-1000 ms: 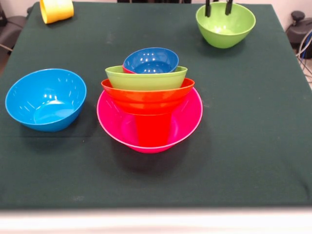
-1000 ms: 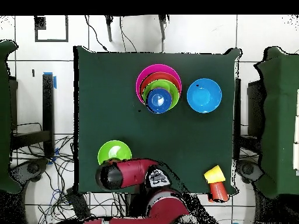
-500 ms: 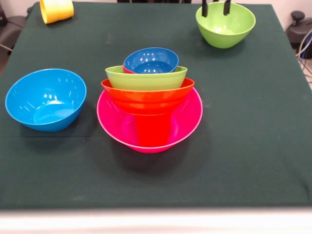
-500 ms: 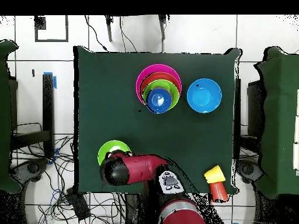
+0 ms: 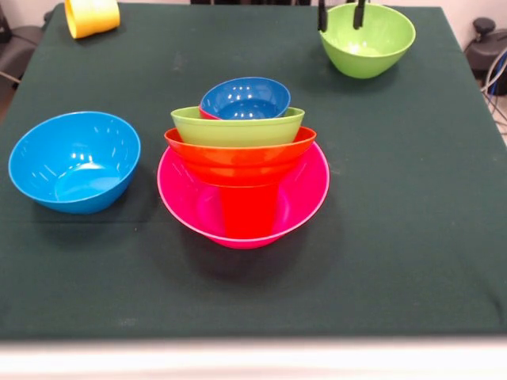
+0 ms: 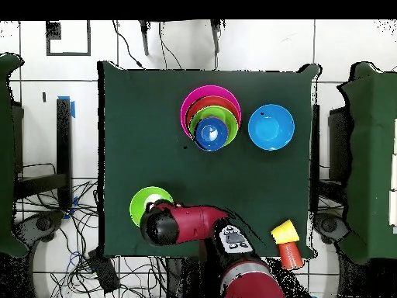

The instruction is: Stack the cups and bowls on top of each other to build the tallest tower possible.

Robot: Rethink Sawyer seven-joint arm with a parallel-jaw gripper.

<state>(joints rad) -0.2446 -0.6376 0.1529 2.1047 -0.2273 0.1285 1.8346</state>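
The tower stands mid-table: a wide pink bowl (image 5: 305, 198) holds a red cup (image 5: 248, 210), with an orange bowl (image 5: 240, 154), a lime green bowl (image 5: 238, 127) and a small dark blue bowl (image 5: 245, 98) stacked above; a sliver of a small red bowl (image 5: 207, 114) shows under the blue one. The tower also shows in the overhead view (image 6: 211, 116). My gripper (image 5: 341, 16) is open at the top edge, its tips straddling the left rim of a second lime green bowl (image 5: 368, 41). In the overhead view my arm (image 6: 190, 225) covers part of that bowl (image 6: 146, 203).
A light blue bowl (image 5: 75, 161) sits left of the tower in the front view. A yellow cup (image 5: 92, 16) lies on its side at the far left corner. The overhead view shows it (image 6: 284, 230) beside a red-orange cup (image 6: 291, 253) at the table's edge.
My gripper's tips have shifted left across the lime green bowl and slightly down in the front view. The arm has swung accordingly in the overhead view. The bowls and cups have not moved.
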